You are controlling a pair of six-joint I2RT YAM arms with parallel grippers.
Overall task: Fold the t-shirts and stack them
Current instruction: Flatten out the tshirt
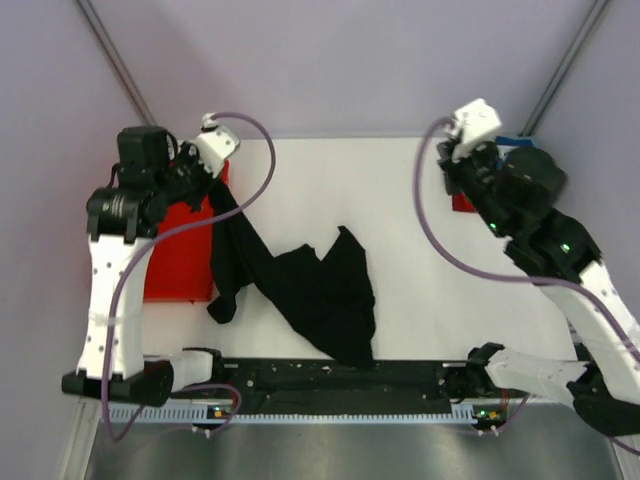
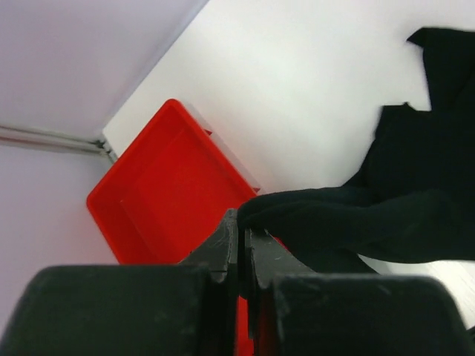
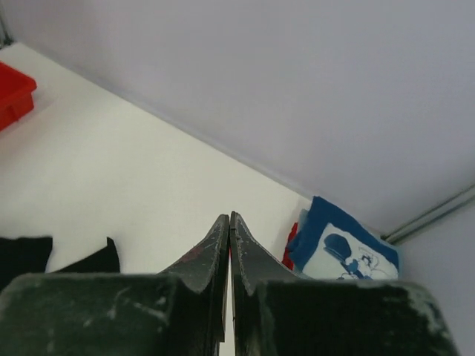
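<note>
black cloth is the big thing here: the black t-shirt [image 1: 330, 290] lies crumpled mid-table, sagging toward 6 o'clock, and one long strip of it runs up toward 10 o'clock into the left gripper [image 2: 243, 222].

the top view only shows that strip vanishing under the wrist. the left wrist cam is what settles it: the two fingers are pressed together with a fold of the black shirt pinched right at the tips, and the cloth hangs off to 3 o'clock. under them sits the red tray [image 2: 163, 193], which from above lies along the table's [image 1: 450, 290] 9 o'clock edge.

the right wrist cam gives the bit you barely get from above: a folded blue t-shirt [image 3: 345, 248] with white cartoon print in the far corner by the wall, around 2 o'clock on the table, with a sliver of the red t-shirt [image 3: 291, 248] peeking out beside it. from the top the arm covers most of that pile.

pose-wise, the left arm stands up from its base at 7 o'clock, with the wrist over the tray's far end. the right arm reaches from 5 o'clock out to 2 o'clock, with the right gripper [image 3: 229, 221] lifted off the table, fingers closed flat against each other and nothing between them.
</note>
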